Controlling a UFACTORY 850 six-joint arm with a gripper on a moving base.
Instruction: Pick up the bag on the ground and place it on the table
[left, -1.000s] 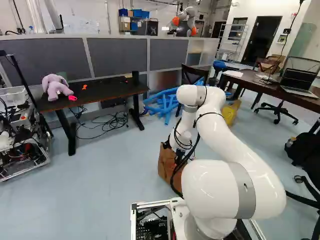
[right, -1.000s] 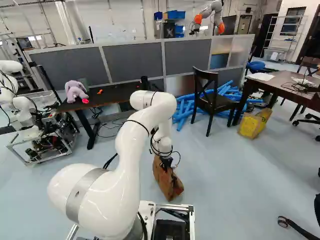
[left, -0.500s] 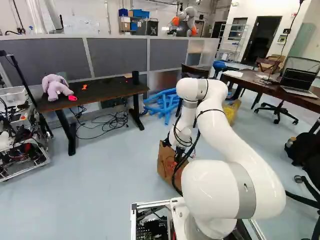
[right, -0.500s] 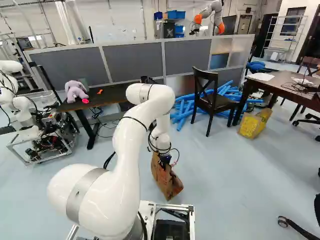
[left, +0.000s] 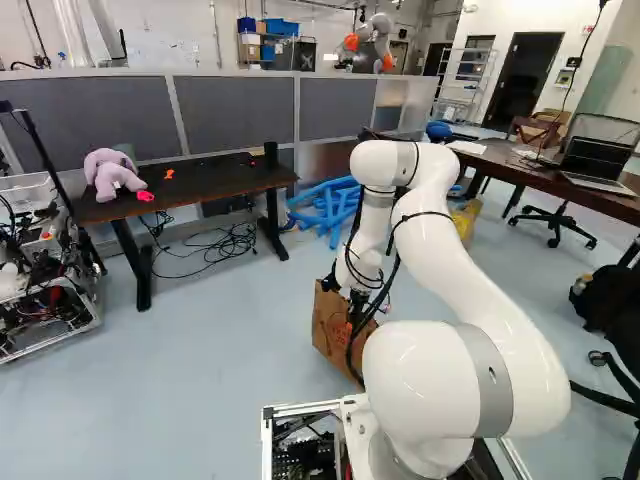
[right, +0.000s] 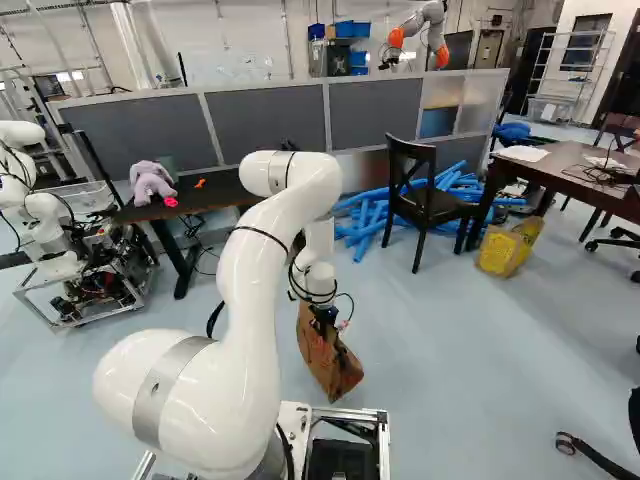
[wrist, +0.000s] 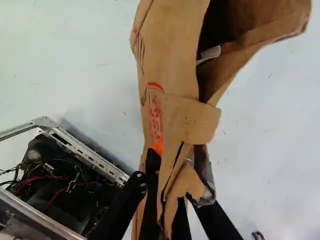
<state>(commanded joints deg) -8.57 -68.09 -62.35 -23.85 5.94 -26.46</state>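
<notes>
Bag (wrist: 170, 65) slants down from claw (wrist: 169, 177), top clamped between both fingers, long axis running away from it; likely target table (left: 215, 178) well beyond claw, leftward.

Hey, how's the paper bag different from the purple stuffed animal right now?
The paper bag is brown with red print, while the stuffed animal is pale purple. The paper bag is creased and open-mouthed; the stuffed animal is rounded and plump. The paper bag tilts, gripped by the pincer, whereas the stuffed animal sits ungripped on the dark table.
</notes>
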